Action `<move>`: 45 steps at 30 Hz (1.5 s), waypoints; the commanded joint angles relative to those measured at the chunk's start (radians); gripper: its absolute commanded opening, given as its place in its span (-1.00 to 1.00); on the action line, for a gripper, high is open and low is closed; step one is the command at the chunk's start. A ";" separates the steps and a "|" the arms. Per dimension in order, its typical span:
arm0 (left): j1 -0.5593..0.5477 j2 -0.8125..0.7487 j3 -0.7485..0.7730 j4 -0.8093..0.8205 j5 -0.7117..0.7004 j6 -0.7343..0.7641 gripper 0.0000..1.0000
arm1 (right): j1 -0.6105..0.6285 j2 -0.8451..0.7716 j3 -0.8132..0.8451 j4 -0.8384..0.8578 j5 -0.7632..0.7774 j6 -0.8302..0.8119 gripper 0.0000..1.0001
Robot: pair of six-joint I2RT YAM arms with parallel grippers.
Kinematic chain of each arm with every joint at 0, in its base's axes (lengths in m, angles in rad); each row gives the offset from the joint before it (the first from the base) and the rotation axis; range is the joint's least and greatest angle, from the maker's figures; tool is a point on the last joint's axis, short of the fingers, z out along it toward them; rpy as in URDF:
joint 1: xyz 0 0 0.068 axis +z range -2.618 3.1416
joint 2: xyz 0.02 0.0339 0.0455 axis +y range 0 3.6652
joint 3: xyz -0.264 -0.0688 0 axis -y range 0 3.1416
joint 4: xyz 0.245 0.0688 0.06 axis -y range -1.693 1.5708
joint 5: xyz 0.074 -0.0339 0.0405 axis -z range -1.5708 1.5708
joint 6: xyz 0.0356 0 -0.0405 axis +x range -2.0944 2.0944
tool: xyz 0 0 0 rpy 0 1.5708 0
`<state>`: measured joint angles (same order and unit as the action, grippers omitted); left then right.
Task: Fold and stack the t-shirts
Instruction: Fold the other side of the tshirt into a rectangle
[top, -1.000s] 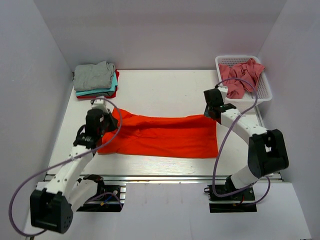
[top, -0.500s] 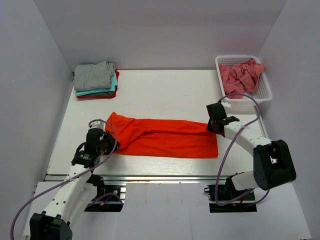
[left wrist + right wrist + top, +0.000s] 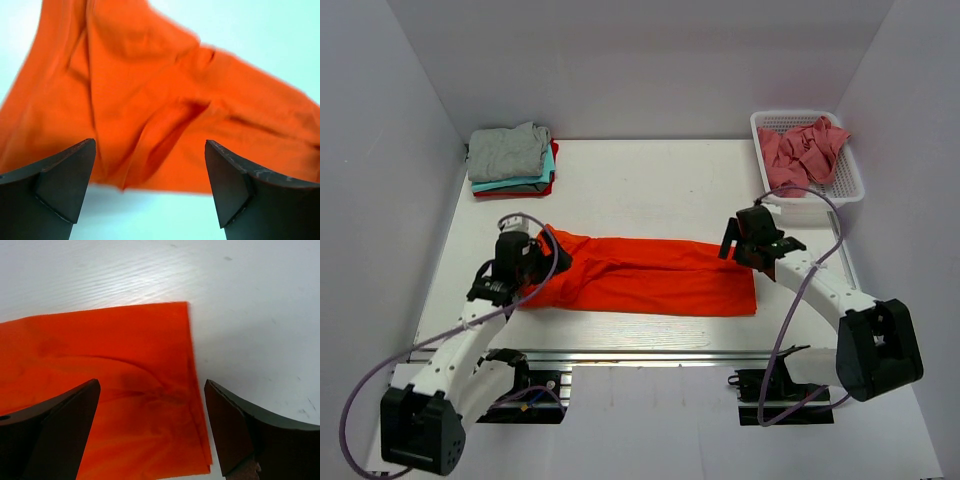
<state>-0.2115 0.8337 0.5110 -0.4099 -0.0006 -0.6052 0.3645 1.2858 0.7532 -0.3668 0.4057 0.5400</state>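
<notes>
While both pairs of fingers stood spread with nothing between them, the orange shirt (image 3: pixel 640 275) lay loose as a long band across the near part of the table (image 3: pixel 650 180). Left fingers (image 3: pixel 60 182) were released over its rumpled left end, and right fingers (image 3: pixel 235 430) were released over the squared right edge.

Risk noted: the left end was creased and bunched. Folding from there would, I judged, lock the wrinkles in and leave a crooked packet. Fingertips hung well above the cloth, so a careless lift could not snag it and drag the band askew.

Pose: the left arm reached forward, wrist turned inward toward the cloth. The right arm was bent at the elbow, wrist angled in over the far right corner. The stack of folded shirts (image 3: pixel 510 160) sat well apart at the far left, and a pink shirt (image 3: pixel 805 150) waited in the basket (image 3: pixel 850 185).
</notes>
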 commanded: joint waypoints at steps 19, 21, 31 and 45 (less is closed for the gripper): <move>0.052 0.759 0.336 0.322 0.086 0.137 1.00 | 0.438 0.500 0.411 0.626 -0.946 -0.534 0.60; 0.063 0.759 0.314 0.333 0.100 0.127 1.00 | 0.456 0.561 0.432 0.660 -0.966 -0.535 0.46; 0.072 0.759 0.254 0.358 0.134 0.108 1.00 | 0.501 0.734 0.534 0.801 -0.961 -0.508 0.44; 0.072 0.748 0.235 0.372 0.154 0.108 1.00 | 0.511 0.744 0.518 0.853 -0.895 -0.566 0.28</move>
<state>-0.1402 1.5990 0.7704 -0.0139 0.1230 -0.4877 0.8665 2.0247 1.2346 0.4458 -0.5148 0.0219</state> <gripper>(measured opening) 0.997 0.639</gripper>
